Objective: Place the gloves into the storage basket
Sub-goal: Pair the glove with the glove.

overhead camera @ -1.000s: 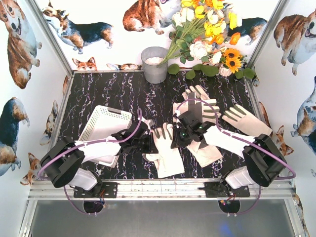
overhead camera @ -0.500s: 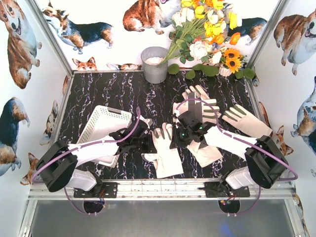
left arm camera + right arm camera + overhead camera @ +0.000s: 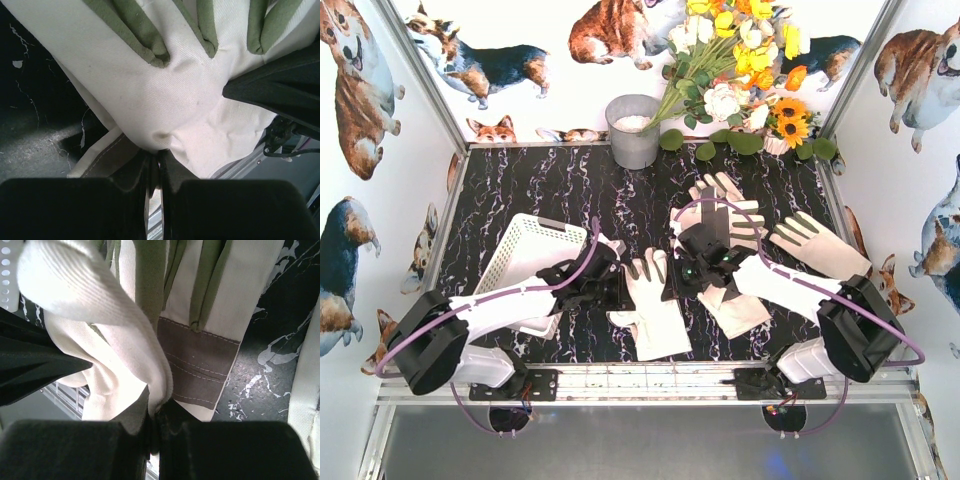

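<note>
The left pincer point(image 3: 618, 288) point(image 3: 159, 167) is closed tight, its jaws nipping a small fold at the edge of the middle glove point(image 3: 655, 312) point(image 3: 165, 100). The right pincer point(image 3: 678, 278) point(image 3: 154, 415) is also closed tight, on a raised fold of cream cloth point(image 3: 100, 360) at the same glove's other side. This glove lies between the two pincers, fingers pointing away from the arm bases, on the dark marbled table point(image 3: 550, 190).

The basket point(image 3: 525, 250) stands just left of the left pincer, apart from the glove.

More gloves lie to the right: two overlapping beyond the right pincer point(image 3: 720, 200), one partly under the right arm point(image 3: 740, 312), and one near the right wall point(image 3: 820, 248).

The left arm reaches from the lower left over the basket's near right corner. The right arm reaches in from the lower right. Both wrists sit low, facing each other across the glove.
</note>
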